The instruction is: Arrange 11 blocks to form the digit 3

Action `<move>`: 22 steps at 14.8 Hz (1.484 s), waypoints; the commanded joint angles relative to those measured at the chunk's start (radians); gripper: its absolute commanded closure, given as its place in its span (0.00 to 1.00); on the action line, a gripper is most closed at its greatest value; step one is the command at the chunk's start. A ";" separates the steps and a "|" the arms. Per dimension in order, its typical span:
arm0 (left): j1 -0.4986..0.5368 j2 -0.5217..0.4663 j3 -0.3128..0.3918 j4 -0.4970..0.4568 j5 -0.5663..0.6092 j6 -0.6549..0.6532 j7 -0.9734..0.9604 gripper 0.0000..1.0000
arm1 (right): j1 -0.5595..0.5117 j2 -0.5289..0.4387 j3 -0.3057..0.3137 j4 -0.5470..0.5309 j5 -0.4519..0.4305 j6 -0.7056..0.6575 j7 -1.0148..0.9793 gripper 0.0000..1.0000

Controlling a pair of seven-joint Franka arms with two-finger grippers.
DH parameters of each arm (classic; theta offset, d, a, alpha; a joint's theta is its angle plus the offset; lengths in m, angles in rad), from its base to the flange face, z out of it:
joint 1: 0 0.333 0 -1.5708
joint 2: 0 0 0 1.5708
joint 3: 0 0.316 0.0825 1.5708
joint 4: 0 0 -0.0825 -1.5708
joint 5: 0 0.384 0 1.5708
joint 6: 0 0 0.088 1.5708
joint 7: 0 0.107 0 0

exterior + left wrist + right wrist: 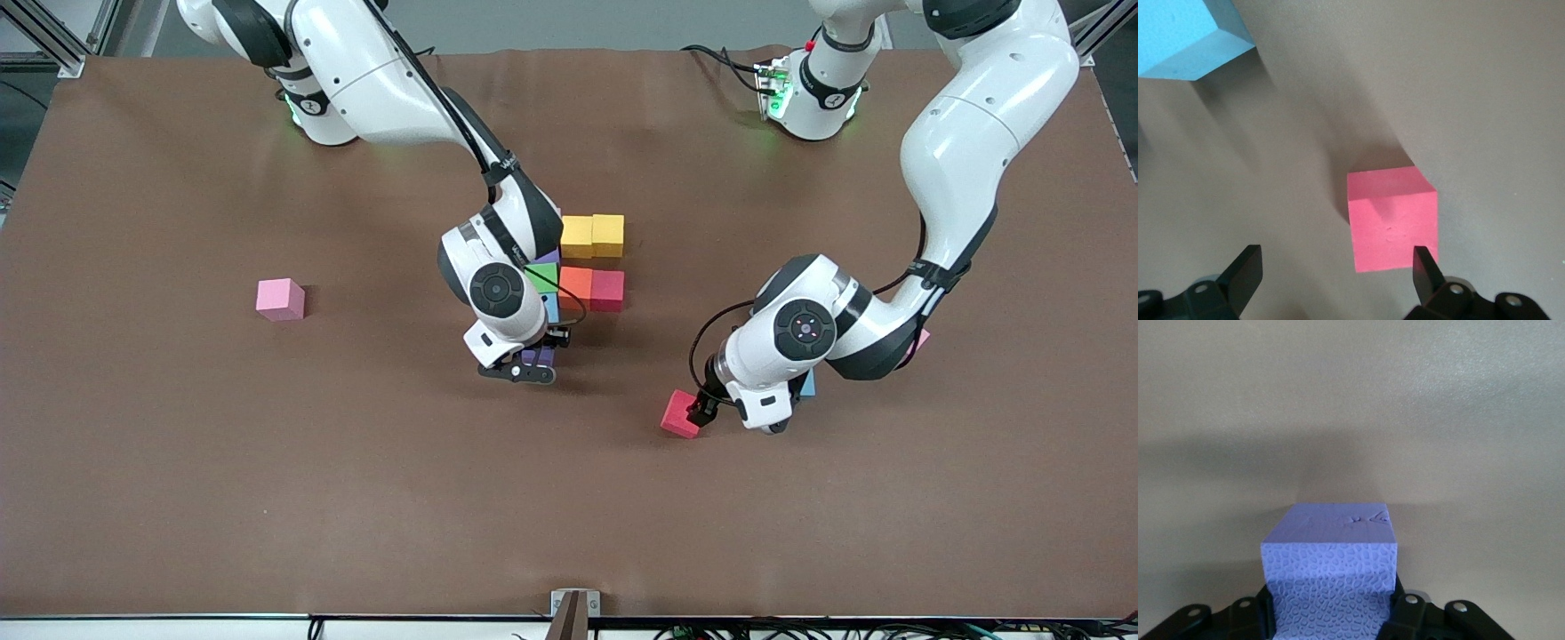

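You've got the digit 3 (582,267) half built: right gripper (532,363) jaws hold a purple foam cube (1329,577) beside it, left gripper (702,411) jaws wide over a red foam cube (680,415).

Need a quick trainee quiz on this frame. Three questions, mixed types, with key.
1. True or false: the left gripper is open, above the red block.
2. Which block is the right gripper shut on? A pink, B purple, C yellow.
3. What colour is the block lying alone toward the right arm's end of the table?

Key:
1. True.
2. B, the purple block.
3. Pink: the pink block.
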 commanded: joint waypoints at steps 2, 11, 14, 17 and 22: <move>-0.076 0.003 0.079 0.063 -0.018 0.006 -0.001 0.01 | -0.002 0.024 -0.002 0.032 0.031 -0.025 -0.007 0.00; -0.139 0.049 0.158 0.109 -0.021 0.088 -0.008 0.01 | -0.077 -0.215 -0.011 0.134 0.017 -0.389 -0.017 0.00; -0.164 0.057 0.187 0.113 -0.021 0.088 -0.008 0.01 | -0.152 -0.350 -0.011 0.134 0.018 -0.590 -0.129 0.00; -0.175 0.067 0.196 0.115 -0.021 0.105 -0.008 0.01 | -0.242 -0.470 -0.011 0.123 0.015 -0.734 -0.142 0.00; -0.181 0.084 0.201 0.113 -0.021 0.122 -0.010 0.42 | -0.270 -0.709 -0.011 -0.067 -0.116 -0.747 -0.143 0.00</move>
